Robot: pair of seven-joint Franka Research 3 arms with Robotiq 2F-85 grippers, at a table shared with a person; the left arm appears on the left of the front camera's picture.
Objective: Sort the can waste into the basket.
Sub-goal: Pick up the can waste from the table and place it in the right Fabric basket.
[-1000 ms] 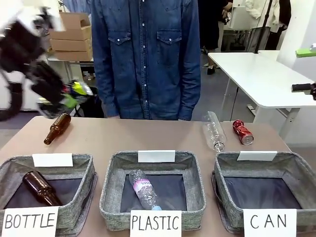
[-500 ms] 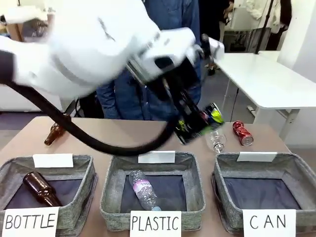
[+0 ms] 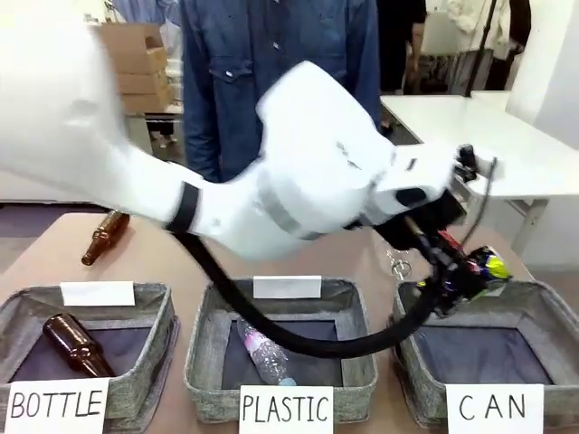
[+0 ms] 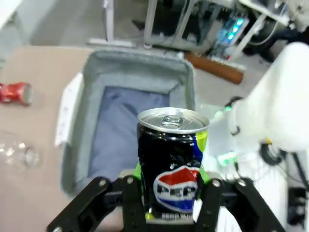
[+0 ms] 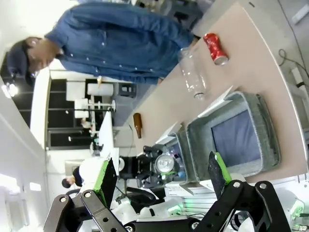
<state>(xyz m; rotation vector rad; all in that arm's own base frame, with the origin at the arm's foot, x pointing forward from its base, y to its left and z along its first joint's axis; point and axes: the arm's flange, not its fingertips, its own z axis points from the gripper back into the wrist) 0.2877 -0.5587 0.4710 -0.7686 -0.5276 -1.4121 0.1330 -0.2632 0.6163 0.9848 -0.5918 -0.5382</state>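
Can (image 4: 171, 159), dark with silver top and red-blue-yellow print, clamped between left gripper (image 4: 171, 193) pads. Basket (image 4: 140, 72) signed CAN just beyond and below the fingertips. Best carried further over its middle before release, clear of the rim, and let go low to avoid a bounce. Red can (image 4: 14, 93) lying on table (image 4: 38, 63) well off to one side. Right gripper (image 5: 161, 174) spread wide, holding nothing.

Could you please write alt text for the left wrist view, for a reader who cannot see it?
The left tool grips a dark Pepsi can in front of a grey fabric basket that stands on the tan table. Beside the basket, a red can and a clear plastic bottle lie on the table.
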